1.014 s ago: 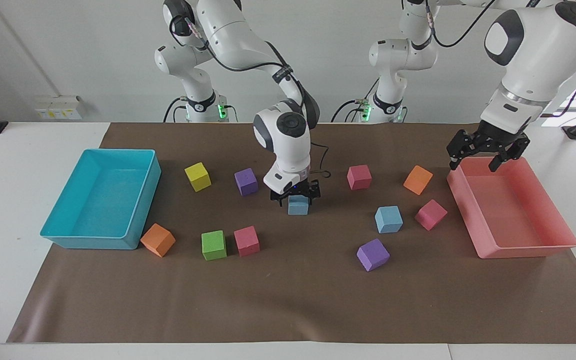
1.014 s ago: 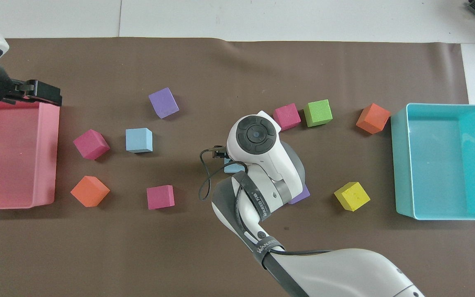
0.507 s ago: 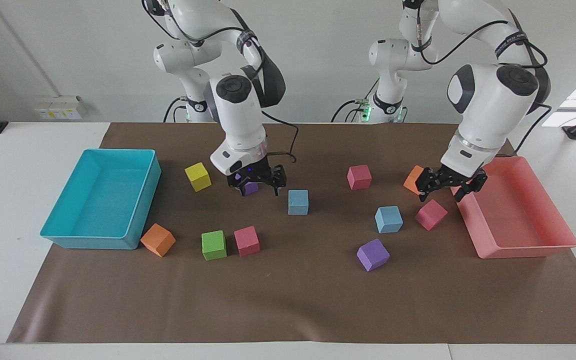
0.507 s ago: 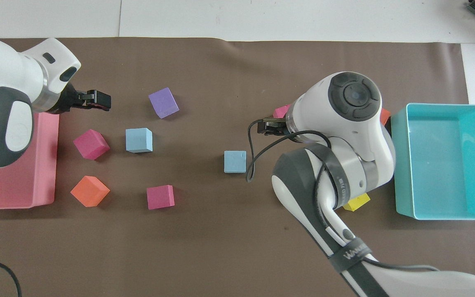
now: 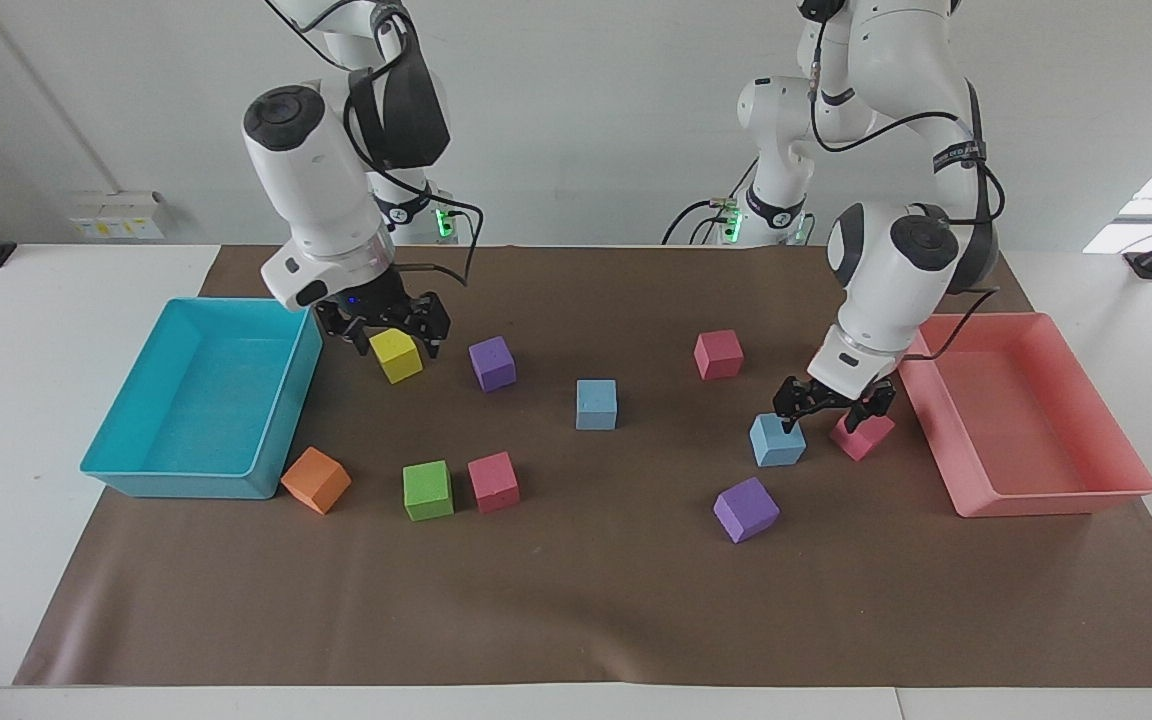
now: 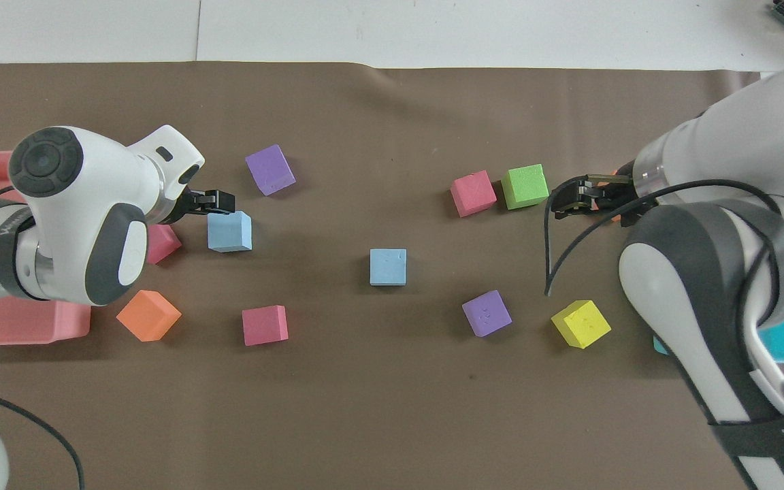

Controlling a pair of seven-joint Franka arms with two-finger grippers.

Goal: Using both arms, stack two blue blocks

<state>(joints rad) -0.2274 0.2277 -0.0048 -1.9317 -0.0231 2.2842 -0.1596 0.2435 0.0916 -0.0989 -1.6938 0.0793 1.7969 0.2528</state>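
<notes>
One blue block (image 5: 596, 404) lies alone at the middle of the brown mat, also in the overhead view (image 6: 388, 266). The second blue block (image 5: 777, 440) (image 6: 229, 231) lies toward the left arm's end, next to a pink cube (image 5: 861, 435). My left gripper (image 5: 821, 415) (image 6: 211, 201) is open and empty, low over the gap between this blue block and the pink cube, touching neither. My right gripper (image 5: 388, 335) (image 6: 582, 197) is open and empty, raised over the space between the yellow, green and orange cubes near the turquoise tray.
A turquoise tray (image 5: 236, 302) stands at the right arm's end, a pink tray (image 5: 1056, 498) at the left arm's end. Purple cubes (image 5: 492, 362) (image 5: 746, 509), pink cubes (image 5: 718, 354) (image 5: 493, 481), a green cube (image 5: 427, 490) and orange cubes (image 5: 316, 480) (image 6: 148, 315) lie scattered on the mat.
My right gripper let go of the middle blue block, rose and swung toward the turquoise tray. My left gripper came from over the pink tray down beside the second blue block.
</notes>
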